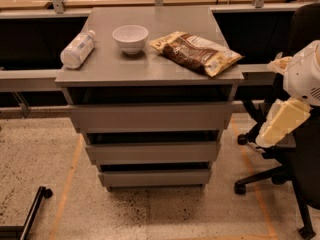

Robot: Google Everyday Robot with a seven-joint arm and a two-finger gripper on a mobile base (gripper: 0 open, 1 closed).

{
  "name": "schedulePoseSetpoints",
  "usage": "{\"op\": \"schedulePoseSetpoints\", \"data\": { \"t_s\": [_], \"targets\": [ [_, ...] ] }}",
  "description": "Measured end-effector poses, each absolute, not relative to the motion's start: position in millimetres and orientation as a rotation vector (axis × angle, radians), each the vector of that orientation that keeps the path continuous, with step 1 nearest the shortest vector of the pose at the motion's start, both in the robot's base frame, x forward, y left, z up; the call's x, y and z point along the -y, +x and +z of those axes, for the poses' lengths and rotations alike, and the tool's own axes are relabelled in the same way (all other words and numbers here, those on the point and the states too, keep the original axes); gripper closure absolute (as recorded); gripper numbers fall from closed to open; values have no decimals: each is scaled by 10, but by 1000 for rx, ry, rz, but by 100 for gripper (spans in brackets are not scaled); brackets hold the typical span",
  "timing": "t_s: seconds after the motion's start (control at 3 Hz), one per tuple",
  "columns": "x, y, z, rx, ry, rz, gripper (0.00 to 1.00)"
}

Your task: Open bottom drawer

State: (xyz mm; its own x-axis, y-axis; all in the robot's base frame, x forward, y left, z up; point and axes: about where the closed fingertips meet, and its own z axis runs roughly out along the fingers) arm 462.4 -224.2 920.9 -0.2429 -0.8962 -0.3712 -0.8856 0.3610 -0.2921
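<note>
A grey cabinet (150, 69) holds three handleless drawers stacked one under another. The bottom drawer (155, 177) is the narrowest and slimmest, just above the floor, with its flat front set back under the middle drawer (152, 152). The widest drawer (150, 117) is on top. My gripper (281, 124), a cream-coloured part below the white arm (304, 74), hangs at the right edge of the view. It is level with the top and middle drawers, well to the right of the cabinet, and touches nothing.
On the cabinet top lie a plastic bottle (77, 49), a white bowl (130, 37) and a snack bag (196, 52). A black office chair (285, 174) stands at the right behind my arm. A black bar (30, 215) lies on the floor at the lower left.
</note>
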Motion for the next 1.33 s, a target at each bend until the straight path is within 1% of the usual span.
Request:
{"op": "schedulePoseSetpoints", "data": {
  "t_s": [0.33, 0.67, 1.33],
  "targets": [
    [2156, 4599, 9000, -2179, -1559, 33, 0],
    [1958, 4721, 8556, -2180, -1567, 109, 0],
    [1769, 5122, 7692, -2153, -1525, 108, 0]
  ]
}}
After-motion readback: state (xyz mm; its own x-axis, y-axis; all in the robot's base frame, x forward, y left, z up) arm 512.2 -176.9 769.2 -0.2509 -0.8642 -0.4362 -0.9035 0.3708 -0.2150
